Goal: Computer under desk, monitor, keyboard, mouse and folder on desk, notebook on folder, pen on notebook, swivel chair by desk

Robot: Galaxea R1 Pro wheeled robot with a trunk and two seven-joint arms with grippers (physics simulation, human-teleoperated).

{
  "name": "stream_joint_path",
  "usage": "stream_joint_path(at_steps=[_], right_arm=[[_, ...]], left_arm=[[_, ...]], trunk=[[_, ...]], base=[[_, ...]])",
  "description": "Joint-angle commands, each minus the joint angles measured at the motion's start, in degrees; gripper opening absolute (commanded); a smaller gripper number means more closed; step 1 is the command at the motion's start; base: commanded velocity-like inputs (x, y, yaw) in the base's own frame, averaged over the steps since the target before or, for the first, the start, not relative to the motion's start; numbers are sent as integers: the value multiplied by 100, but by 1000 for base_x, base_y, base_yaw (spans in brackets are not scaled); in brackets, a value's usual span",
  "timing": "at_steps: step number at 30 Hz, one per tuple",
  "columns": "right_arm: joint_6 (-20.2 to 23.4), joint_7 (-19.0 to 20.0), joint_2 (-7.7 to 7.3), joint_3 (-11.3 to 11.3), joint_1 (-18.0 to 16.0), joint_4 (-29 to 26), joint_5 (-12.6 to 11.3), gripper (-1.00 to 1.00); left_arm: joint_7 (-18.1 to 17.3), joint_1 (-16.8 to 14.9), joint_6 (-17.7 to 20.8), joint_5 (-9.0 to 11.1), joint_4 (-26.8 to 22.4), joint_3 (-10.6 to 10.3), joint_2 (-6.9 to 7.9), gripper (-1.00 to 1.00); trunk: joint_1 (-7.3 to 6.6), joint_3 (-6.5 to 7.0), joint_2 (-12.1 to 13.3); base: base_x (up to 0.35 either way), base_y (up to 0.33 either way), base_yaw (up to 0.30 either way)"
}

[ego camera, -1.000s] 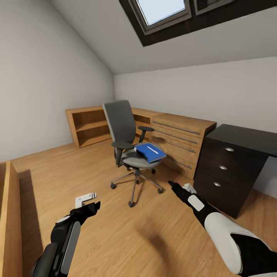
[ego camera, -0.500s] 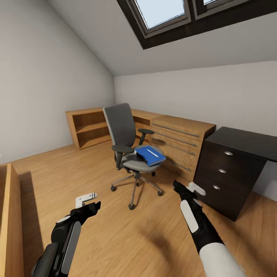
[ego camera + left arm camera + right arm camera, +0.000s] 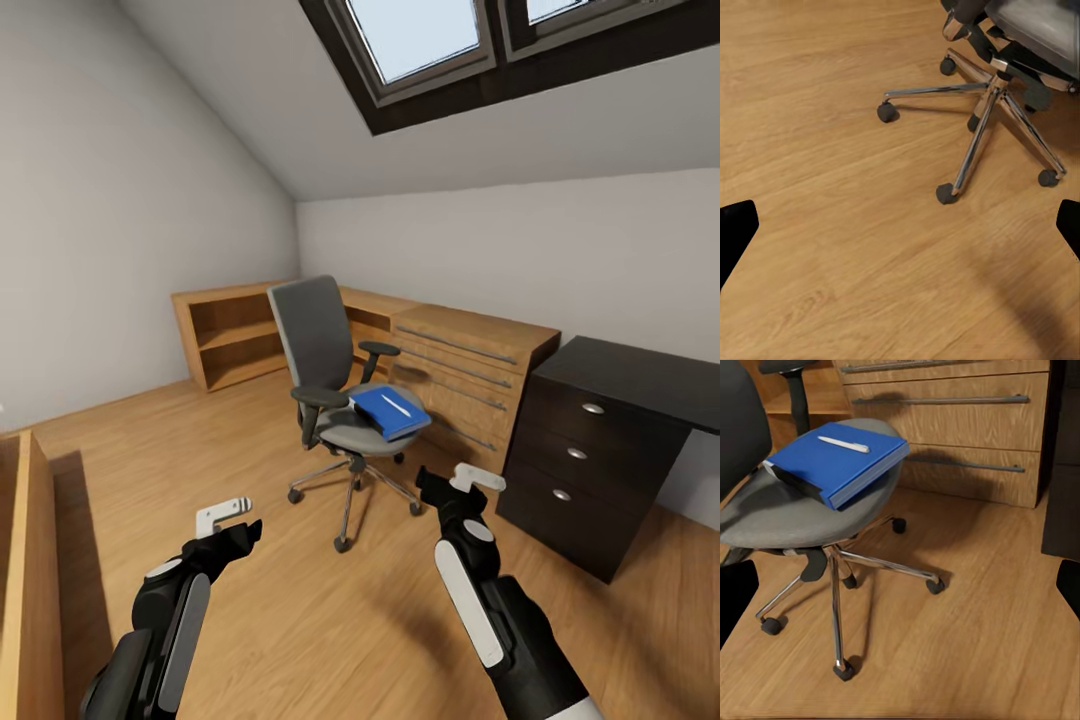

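Observation:
The grey swivel chair [image 3: 318, 350] stands mid-floor, apart from the black desk [image 3: 610, 375] at the right. On its seat lies the blue folder [image 3: 388, 412] with the pale pen [image 3: 397, 405] on top. The right wrist view looks at the folder [image 3: 832, 461], the pen [image 3: 844, 444] and the seat [image 3: 787, 514] from close by. My right gripper [image 3: 455, 486] is open, low and just right of the chair's base. My left gripper [image 3: 234, 526] is open over bare floor, and its wrist view shows the chair's chrome star base [image 3: 982, 124]. Computer, monitor, keyboard, mouse and notebook are out of view.
A light wooden counter [image 3: 470, 340] with long bar handles runs along the back wall behind the chair, with open shelves [image 3: 228, 335] at its left end. A wooden panel [image 3: 25, 560] stands at my near left. A sloped ceiling with skylights hangs overhead.
My right arm has swung inward, and its gripper has moved left from the desk's drawers towards the chair's base. The view has shifted slightly. The left arm has not moved.

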Motion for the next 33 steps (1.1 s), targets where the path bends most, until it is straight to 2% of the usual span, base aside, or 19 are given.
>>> stream_joint_path(at_steps=[1, 9, 17, 33], right_arm=[[27, -42, -3, 14, 15, -18, -34, 100], [5, -41, 2, 29, 122, -131, -34, 100], [-220, -27, 2, 32, 193, -134, -41, 100], [-274, -1, 2, 32, 206, -118, -58, 100]], left_arm=[[53, -4, 27, 60, -22, -1, -7, 100], [149, -5, 38, 60, -44, -11, -11, 100], [198, -4, 39, 60, -46, -11, -73, 100], [198, -4, 48, 64, -46, -2, -93, 100]], trunk=[[-23, 12, 39], [-199, 158, 360], [-375, 327, 680], [-726, 619, 1322]], base=[[0, 0, 0], [0, 0, -8], [-36, 0, -199], [-267, 104, -285]])
